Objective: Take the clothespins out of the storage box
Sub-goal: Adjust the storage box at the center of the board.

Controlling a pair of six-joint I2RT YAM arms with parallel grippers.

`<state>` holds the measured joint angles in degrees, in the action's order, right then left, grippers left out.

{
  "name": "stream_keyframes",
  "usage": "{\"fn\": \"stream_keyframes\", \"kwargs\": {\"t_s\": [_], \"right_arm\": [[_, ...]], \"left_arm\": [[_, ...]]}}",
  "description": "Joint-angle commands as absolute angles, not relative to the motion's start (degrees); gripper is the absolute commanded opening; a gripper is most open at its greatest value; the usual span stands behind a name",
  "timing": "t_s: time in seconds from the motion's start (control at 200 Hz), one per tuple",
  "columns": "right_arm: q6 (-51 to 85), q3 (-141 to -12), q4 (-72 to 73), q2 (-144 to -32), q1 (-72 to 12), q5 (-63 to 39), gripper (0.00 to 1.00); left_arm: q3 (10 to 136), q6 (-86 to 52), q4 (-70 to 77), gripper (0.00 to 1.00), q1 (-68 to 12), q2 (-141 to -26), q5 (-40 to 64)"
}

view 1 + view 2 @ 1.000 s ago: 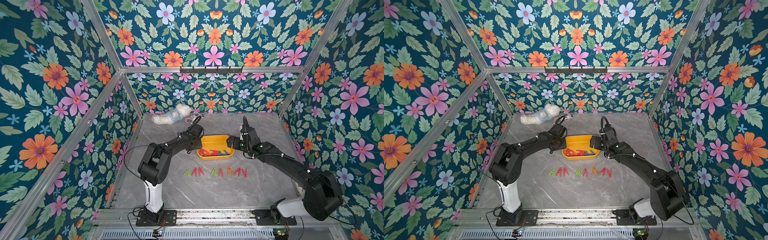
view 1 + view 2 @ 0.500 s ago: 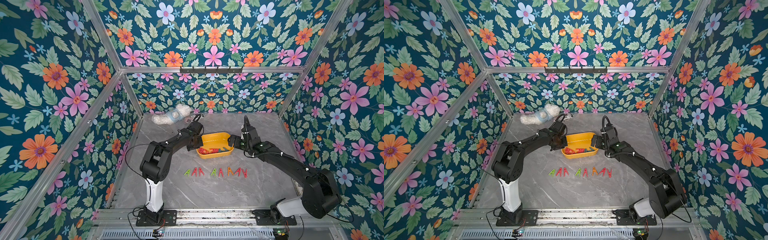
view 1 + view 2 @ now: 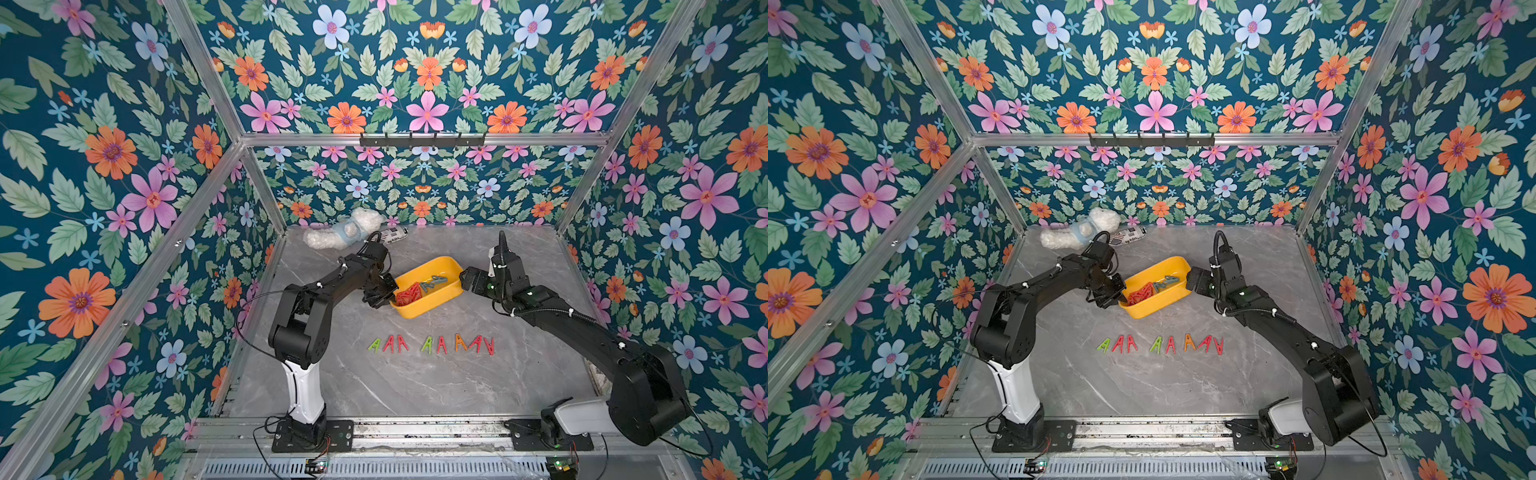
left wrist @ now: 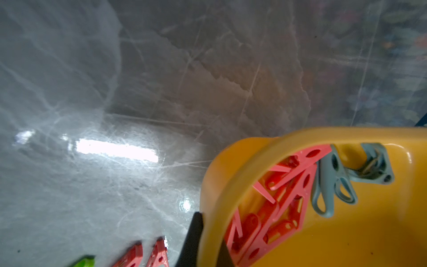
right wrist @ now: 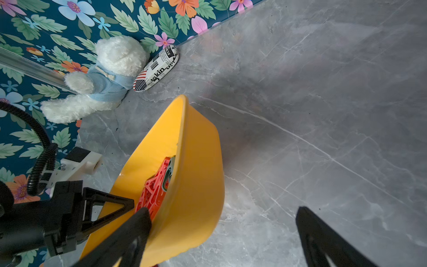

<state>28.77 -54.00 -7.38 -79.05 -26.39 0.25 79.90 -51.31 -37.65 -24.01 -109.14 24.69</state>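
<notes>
My left claw (image 3: pixel 386 294) had closed within the last second and was pinching the rim of the box (image 3: pixel 436 303), one finger inside and one outside. The box had lain square a second before; now it sat skewed, its other end swung toward the back wall. The red pins (image 3: pixel 409 293) were heaped at my end of it, with a grey pin (image 3: pixel 432 283) beside them. My right claw (image 3: pixel 464 277) stayed spread wide just beside the box's other end. Nearer the front, the row of pins (image 3: pixel 432 344) lay on the tabletop (image 3: pixel 415 386), unchanged.
</notes>
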Motion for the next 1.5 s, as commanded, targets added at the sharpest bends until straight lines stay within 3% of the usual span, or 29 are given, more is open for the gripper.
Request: {"fn": "stream_keyframes", "kwargs": {"t_s": [0.0, 0.485, 0.94, 1.13, 1.28, 1.38, 1.495], "right_arm": [[29.6, -53.1, -6.6, -78.5, -26.4, 0.4, 0.99], [30.0, -53.2, -7.4, -78.1, -26.4, 0.0, 0.99], [29.0, -55.5, -8.8, -79.8, -27.5, -0.3, 0.99], [28.4, -56.0, -8.3, -80.8, -28.6, -0.5, 0.99], [26.7, -58.5, -8.3, -84.1, -29.9, -1.1, 0.99], [25.7, -61.5, -8.3, -87.9, -30.6, -2.1, 0.9], [24.7, -66.5, -10.0, -93.4, -31.8, -2.1, 0.72]], "left_arm": [[81.2, -52.1, -37.8, 0.0, -23.9, -109.0, 25.0], [86.1, -39.0, -35.7, 0.0, -30.7, -113.2, -0.8], [83.8, -35.5, -28.7, 0.0, -34.5, -115.5, -6.2], [83.9, -34.8, -28.3, 0.25, -34.5, -115.3, -6.3], [84.1, -35.0, -28.0, 0.32, -34.5, -113.8, -6.1], [84.1, -35.5, -28.1, 0.39, -34.4, -112.2, -5.6], [83.7, -35.8, -28.2, 0.49, -34.3, -109.5, -5.6]]}}
